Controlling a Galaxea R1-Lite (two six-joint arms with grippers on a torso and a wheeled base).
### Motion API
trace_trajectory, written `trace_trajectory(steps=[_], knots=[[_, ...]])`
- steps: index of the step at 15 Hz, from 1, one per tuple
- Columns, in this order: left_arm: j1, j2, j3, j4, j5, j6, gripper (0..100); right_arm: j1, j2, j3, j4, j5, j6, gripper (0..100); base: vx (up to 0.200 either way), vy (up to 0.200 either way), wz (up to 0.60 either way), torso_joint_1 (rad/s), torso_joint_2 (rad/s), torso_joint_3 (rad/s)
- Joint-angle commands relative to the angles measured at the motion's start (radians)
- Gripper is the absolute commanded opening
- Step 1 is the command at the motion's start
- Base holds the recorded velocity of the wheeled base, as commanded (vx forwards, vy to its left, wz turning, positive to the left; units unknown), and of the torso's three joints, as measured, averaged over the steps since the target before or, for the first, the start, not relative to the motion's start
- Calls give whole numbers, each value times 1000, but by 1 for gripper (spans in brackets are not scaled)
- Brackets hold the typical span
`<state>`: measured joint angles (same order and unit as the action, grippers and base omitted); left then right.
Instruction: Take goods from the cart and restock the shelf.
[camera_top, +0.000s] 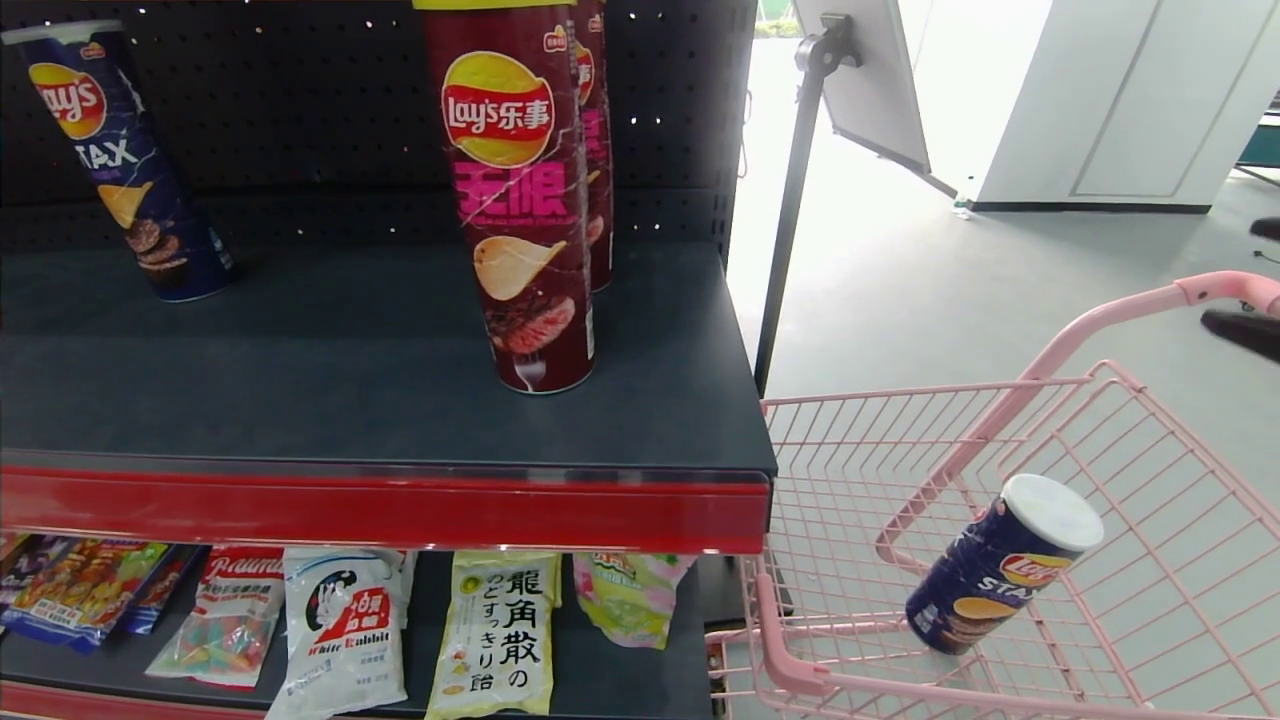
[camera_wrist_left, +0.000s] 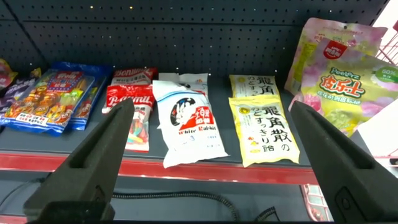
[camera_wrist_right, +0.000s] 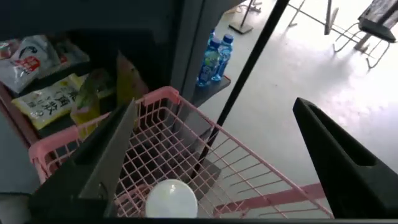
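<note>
Hanging over the pink cart (camera_top: 1130, 305), the right gripper (camera_wrist_right: 212, 106) has its jaws spread wide and holds nothing. Just below it, at the cart's near right, lies the task's thing: a dark blue chip can (camera_top: 1000, 565) with a white lid (camera_wrist_right: 171, 198), leaning tilted against the wire, lid up and to the right.

The step in hand looks like the pick from the cart. To do it well, the right gripper should come down with one finger on each side of the can's body, below the lid, not on the lid itself, which would likely slip. Since the can leans, the wrist should match that tilt so both pads meet the round wall squarely. The wire sides are close, so the fingers need to pass inside the rim without catching it.

Left of the cart, the left gripper (camera_wrist_left: 212, 104) is also wide open and empty, facing the lower shelf (camera_wrist_left: 186, 168) and its flat snack bags (camera_wrist_left: 186, 121).

Farther off, the upper shelf (camera_top: 330, 380) carries a matching blue can (camera_top: 130, 170) at the far left, and a maroon can (camera_top: 520, 220) at the centre with a second maroon can (camera_top: 597, 150) right behind it. The bare stretch between blue and maroon seems the natural place; the lifted can should go in upright beside its blue match.
</note>
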<state>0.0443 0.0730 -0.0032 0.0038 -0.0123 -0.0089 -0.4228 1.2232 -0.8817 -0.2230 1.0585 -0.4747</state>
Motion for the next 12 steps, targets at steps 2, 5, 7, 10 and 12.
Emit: trace_trajectory(steps=[2,5,7,10,12], knots=[[0,1,0,-1,0,0,100,-90,206,168,-50,218,-185,100,0,0,0,0,0,0],[0,1,2,1,0,0,100,-71,305,251,-50,258,-315,100,0,0,0,0,0,0],[0,1,0,-1,0,0,100,-87,351,256,-50,259,-326,100,0,0,0,0,0,0],[0,1,2,1,0,0,100,-122,380,262,-49,261,-338,100,0,0,0,0,0,0],[0,1,0,1,0,0,100,-136,386,296,-50,261,-346,100,0,0,0,0,0,0]])
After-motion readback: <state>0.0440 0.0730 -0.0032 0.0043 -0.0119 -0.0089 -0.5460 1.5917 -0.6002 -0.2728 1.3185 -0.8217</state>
